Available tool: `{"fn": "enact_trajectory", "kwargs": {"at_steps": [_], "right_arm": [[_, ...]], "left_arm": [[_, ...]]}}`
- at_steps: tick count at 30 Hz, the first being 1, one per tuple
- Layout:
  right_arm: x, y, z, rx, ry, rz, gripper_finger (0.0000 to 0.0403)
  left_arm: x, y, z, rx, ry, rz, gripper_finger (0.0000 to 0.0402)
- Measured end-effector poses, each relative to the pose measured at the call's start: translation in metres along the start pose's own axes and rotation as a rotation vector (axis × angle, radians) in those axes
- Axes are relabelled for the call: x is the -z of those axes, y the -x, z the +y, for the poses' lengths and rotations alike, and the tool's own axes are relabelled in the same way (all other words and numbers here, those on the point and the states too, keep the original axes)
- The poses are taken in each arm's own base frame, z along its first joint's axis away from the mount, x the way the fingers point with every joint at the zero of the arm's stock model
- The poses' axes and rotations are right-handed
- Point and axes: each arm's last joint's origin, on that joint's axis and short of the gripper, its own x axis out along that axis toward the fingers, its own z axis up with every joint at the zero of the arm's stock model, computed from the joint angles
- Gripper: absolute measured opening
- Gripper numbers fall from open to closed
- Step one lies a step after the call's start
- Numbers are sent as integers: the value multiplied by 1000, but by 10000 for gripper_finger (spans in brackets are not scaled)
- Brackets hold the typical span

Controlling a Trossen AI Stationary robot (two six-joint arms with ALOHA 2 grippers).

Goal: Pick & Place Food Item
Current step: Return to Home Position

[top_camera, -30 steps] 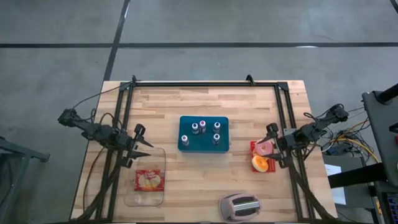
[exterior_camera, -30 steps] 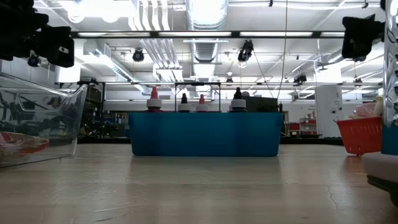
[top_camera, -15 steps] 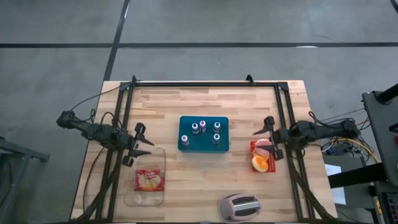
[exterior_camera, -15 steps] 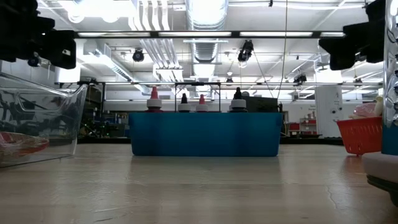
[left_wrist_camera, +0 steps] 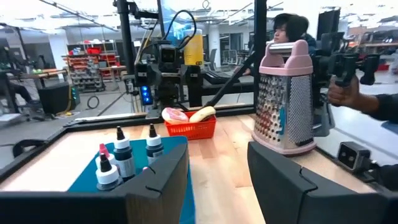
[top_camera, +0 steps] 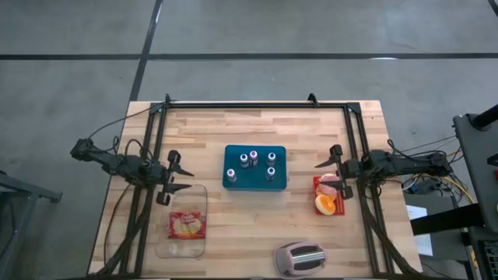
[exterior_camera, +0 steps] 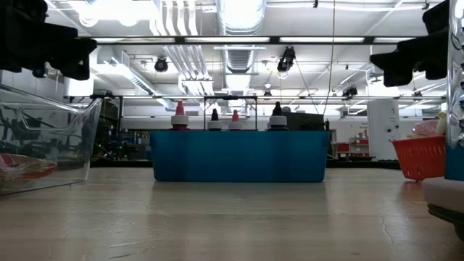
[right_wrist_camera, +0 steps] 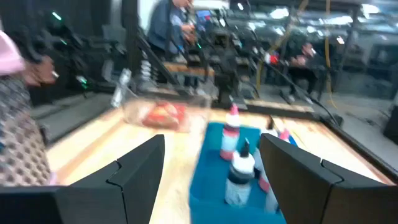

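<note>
A red basket (top_camera: 318, 191) at the table's right holds a pink food item (top_camera: 331, 187) and an orange-yellow one (top_camera: 325, 205). At the near left, a clear container (top_camera: 184, 233) has a red-wrapped food item (top_camera: 187, 224) lying on its bottom. My right gripper (top_camera: 320, 173) stands open and level, well above the basket's far end, pointing toward the table's left. Beside the container's far edge my left gripper (top_camera: 185, 180) is also open and level, pointing right. Nothing lies between the fingers in the left wrist view (left_wrist_camera: 217, 180) or the right wrist view (right_wrist_camera: 211, 180).
A blue tray (top_camera: 254, 180) with several small bottles stands at mid-table between the grippers. A pink-topped metal grater (top_camera: 301, 259) lies at the near edge. Black frame rails (top_camera: 257, 104) run along the far edge and both sides. A person's hand (left_wrist_camera: 348, 93) shows beyond the table.
My right arm has swung toward the table's far edge. Its gripper has turned from slanting toward the near left to pointing straight toward the table's left, and it stays open above the basket. The food items have not moved.
</note>
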Motion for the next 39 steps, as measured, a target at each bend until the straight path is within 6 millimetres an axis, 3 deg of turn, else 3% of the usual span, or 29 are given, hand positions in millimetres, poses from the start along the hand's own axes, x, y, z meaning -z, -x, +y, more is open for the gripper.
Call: {"fn": "enact_trajectory", "kwargs": {"at_steps": [19, 31, 39], "right_arm": [[10, -5, -1, 38, -15, 116, 260], [5, -6, -1, 45, -81, 66, 260], [0, -5, -6, 197, -74, 17, 260]], "left_arm": [[0, 0, 0, -6, -89, 6, 168], [0, 0, 0, -6, -86, 6, 168], [0, 0, 0, -6, -86, 6, 168]]}}
